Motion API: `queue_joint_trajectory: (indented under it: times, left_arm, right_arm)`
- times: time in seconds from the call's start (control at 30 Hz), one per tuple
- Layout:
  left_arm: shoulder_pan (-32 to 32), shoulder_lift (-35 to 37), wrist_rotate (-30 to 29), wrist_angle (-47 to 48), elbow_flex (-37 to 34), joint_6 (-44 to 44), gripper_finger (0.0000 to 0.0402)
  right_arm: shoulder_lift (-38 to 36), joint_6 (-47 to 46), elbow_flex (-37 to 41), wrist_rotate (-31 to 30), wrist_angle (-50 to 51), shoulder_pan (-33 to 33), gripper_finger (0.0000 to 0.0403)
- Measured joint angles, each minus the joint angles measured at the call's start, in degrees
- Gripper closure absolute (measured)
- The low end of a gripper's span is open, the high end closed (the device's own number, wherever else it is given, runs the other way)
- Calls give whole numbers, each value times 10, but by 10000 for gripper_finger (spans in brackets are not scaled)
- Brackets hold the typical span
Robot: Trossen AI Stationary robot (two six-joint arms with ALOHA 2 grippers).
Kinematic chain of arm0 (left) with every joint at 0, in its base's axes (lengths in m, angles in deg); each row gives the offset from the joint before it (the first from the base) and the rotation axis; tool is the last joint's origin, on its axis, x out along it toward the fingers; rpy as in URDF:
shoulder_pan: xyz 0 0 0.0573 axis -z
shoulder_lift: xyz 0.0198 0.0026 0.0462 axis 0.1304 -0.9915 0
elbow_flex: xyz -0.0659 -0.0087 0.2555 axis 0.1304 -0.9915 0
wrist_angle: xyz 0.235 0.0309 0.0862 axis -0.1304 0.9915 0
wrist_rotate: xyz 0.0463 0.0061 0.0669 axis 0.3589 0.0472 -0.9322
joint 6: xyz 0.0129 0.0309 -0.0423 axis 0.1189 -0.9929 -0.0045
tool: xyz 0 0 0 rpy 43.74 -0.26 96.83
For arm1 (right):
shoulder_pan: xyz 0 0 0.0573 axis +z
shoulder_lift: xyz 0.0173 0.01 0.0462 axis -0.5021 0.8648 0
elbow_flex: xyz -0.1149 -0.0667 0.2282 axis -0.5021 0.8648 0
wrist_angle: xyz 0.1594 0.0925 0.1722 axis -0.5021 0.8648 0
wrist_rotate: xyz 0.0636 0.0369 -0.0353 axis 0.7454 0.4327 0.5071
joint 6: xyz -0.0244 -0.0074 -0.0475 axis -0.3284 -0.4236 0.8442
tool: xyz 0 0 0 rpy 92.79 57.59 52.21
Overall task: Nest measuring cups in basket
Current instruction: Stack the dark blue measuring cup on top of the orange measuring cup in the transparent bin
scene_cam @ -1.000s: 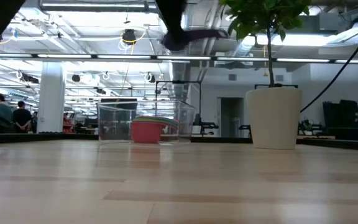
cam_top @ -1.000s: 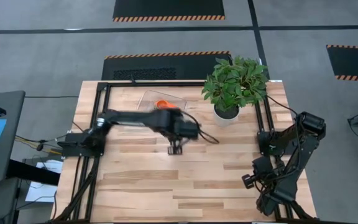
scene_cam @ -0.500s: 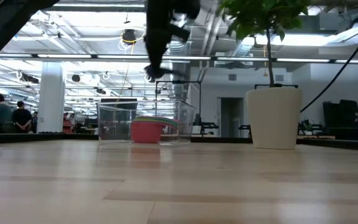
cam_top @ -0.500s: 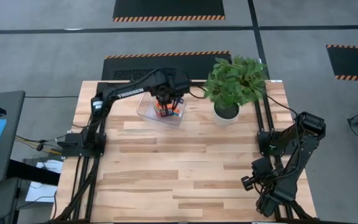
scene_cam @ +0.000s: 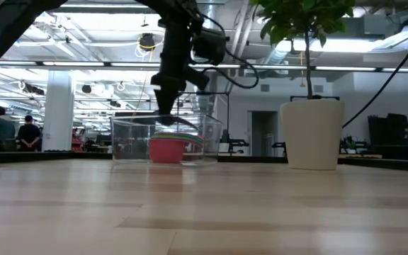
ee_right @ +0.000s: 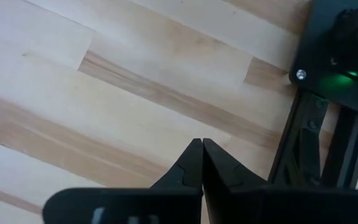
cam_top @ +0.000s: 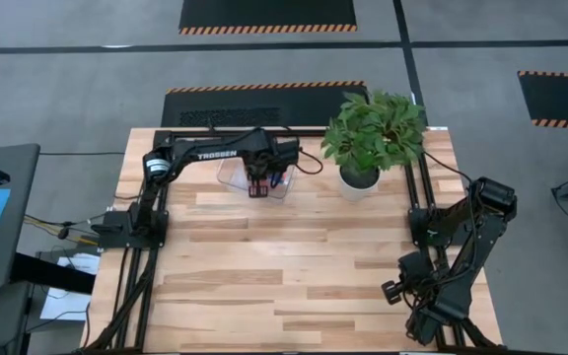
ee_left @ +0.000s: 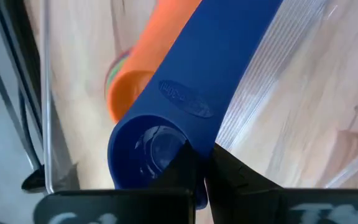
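My left gripper [cam_top: 258, 185] reaches over the clear basket [cam_top: 231, 176] at the table's far side and is shut on a dark blue measuring cup [ee_left: 166, 124]. In the low view the gripper [scene_cam: 164, 119] stands at the height of the basket's rim [scene_cam: 129, 122]. Nested cups sit on the basket's floor, red outermost [scene_cam: 167, 151]. In the left wrist view the orange cup [ee_left: 160, 62] tops that stack, right behind the blue cup. My right gripper [ee_right: 202, 148] is shut and waits over bare table near the right edge. My left gripper holds the dark blue cup by its bowl wall [ee_left: 188, 146], beside the root of the handle. One finger [ee_left: 178, 171] is inside the bowl and one [ee_left: 235, 177] outside. The fingers come from above. The handle [ee_left: 235, 43] points away from them, down toward the basket, and the cup is being lowered in.
A white pot with a green plant [cam_top: 371, 133] stands just right of the basket. Black frame rails [cam_top: 417, 197] run along the table's edges. The right arm [cam_top: 452, 247] is folded at the table's right side. People show far off in the room [scene_cam: 6, 127].
My left gripper has swung from the table's middle toward the far edge, arrived above the basket, then come down to its rim. It has carried the dark blue cup along, staying shut.
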Motion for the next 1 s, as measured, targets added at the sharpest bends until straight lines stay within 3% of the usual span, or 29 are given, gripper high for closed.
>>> queue_joint_trajectory:
  times: [0.37,0.6,1.0]
  left_arm:
    - [-14,4,-36,-18,-21,-24,401]
    - [-28,8,4,-30,-21,3,401]
    - [-32,8,15,-41,-21,16,345]
  right_arm:
    - [0,0,0,0,-27,0,385]
    - [0,0,0,0,-30,0,380]
    - [0,-1,0,0,-30,0,384]
